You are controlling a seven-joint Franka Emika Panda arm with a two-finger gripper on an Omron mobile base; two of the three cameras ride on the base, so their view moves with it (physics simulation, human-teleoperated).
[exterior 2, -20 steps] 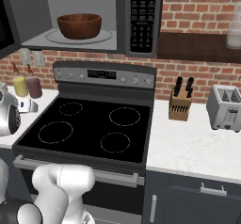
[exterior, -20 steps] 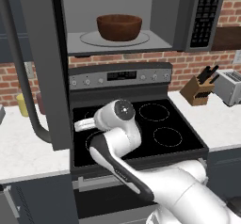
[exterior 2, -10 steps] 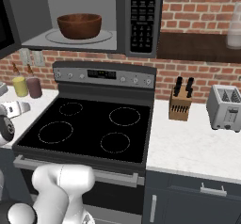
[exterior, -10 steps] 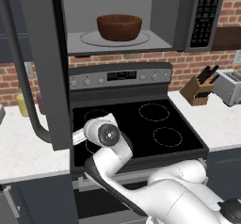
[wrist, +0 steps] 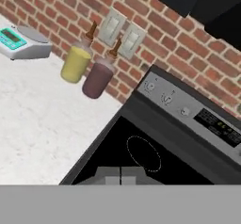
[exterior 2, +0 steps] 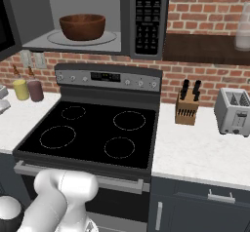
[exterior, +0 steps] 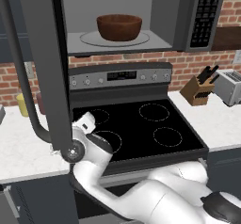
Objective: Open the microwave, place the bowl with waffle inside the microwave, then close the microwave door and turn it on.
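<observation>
The microwave [exterior: 162, 11] [exterior 2: 127, 16] hangs over the stove with its inside showing. On its glass turntable stands the dark brown bowl [exterior: 119, 27] [exterior 2: 82, 26]; the bowl's wall hides the waffle. The microwave door [exterior: 47, 53] is swung out to the left, seen nearly edge-on, with its long bar handle [exterior: 21, 77] on the outer side. My gripper [exterior: 84, 120] sits low by the door's bottom corner, over the stove's front left. In the hand view the gripper [wrist: 120, 175] is shut on nothing and points at the stove's back left.
The black stove [exterior: 136, 124] [exterior 2: 93, 128] lies below. A yellow squeeze bottle and a mauve squeeze bottle stand by the brick wall, with a kitchen scale [wrist: 21, 42] further left. A knife block [exterior 2: 188, 106] and a toaster [exterior 2: 234, 111] occupy the right counter.
My hand has swung left and down from above the stove's middle to the open door's lower corner. The gripper has stayed shut; bowl and door have not moved.
</observation>
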